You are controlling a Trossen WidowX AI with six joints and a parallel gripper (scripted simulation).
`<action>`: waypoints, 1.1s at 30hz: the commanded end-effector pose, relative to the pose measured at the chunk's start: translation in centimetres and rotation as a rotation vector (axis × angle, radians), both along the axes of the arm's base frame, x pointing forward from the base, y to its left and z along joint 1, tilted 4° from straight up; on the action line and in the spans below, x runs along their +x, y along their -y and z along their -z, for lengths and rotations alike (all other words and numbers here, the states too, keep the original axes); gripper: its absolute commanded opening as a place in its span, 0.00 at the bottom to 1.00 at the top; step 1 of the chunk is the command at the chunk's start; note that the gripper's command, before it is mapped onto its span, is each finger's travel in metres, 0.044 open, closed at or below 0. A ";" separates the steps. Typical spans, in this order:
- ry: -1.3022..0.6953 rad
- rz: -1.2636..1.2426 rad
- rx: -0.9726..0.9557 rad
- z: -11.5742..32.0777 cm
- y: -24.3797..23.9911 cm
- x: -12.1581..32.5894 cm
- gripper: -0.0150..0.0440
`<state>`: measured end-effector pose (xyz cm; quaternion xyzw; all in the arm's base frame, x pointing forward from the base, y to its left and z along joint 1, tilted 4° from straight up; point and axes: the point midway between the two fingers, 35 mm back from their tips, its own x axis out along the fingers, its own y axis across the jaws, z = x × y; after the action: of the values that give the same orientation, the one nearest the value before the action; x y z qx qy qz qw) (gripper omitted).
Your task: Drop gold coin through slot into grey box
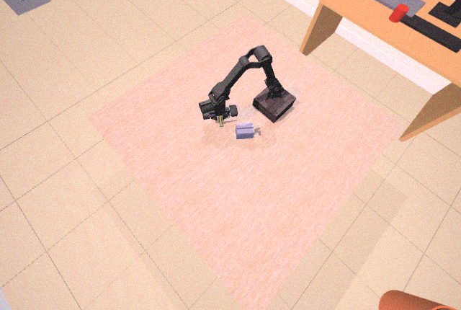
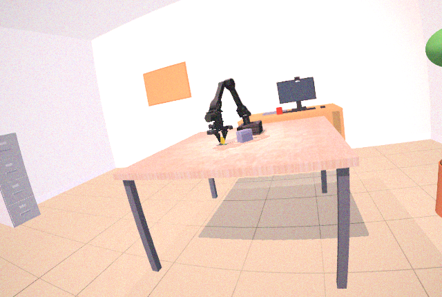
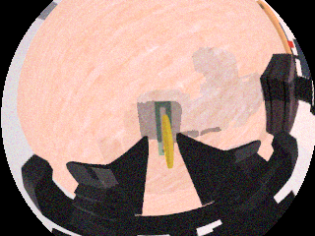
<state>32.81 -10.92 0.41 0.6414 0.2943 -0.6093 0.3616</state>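
Observation:
The gold coin (image 1: 220, 120) (image 2: 222, 140) (image 3: 168, 143) stands on edge in the dark-green holder (image 1: 222, 125) (image 3: 159, 110). My gripper (image 1: 220, 117) (image 2: 222, 139) (image 3: 161, 138) is open and low, pointing down at the coin. In the wrist view the coin shows in the gap between the fingertips, nearer the right finger, with space on both sides. The closed grey box (image 1: 245, 133) (image 2: 244, 135) stands a short way to the right in the top and exterior views. Its lid slot shows as a thin dark line in the top view. The box is not visible in the wrist view.
The arm's base (image 1: 274, 103) (image 2: 250, 127) stands on the pink table (image 1: 260, 195) (image 2: 249, 154), behind and to the right of the box. A separate desk (image 1: 354, 4) with a red cup (image 1: 398, 13) (image 2: 279, 110) is beyond the table.

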 end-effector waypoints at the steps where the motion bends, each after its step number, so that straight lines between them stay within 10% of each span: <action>1: -0.006 -0.003 0.005 0.8 -0.1 -0.2 0.53; 13: -0.006 -0.003 0.005 1.0 -0.1 -0.3 0.26; 33: -0.005 -0.003 0.006 -2.1 -0.2 -0.1 0.25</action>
<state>32.38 -10.75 1.59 0.6373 0.2992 -0.6135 0.3577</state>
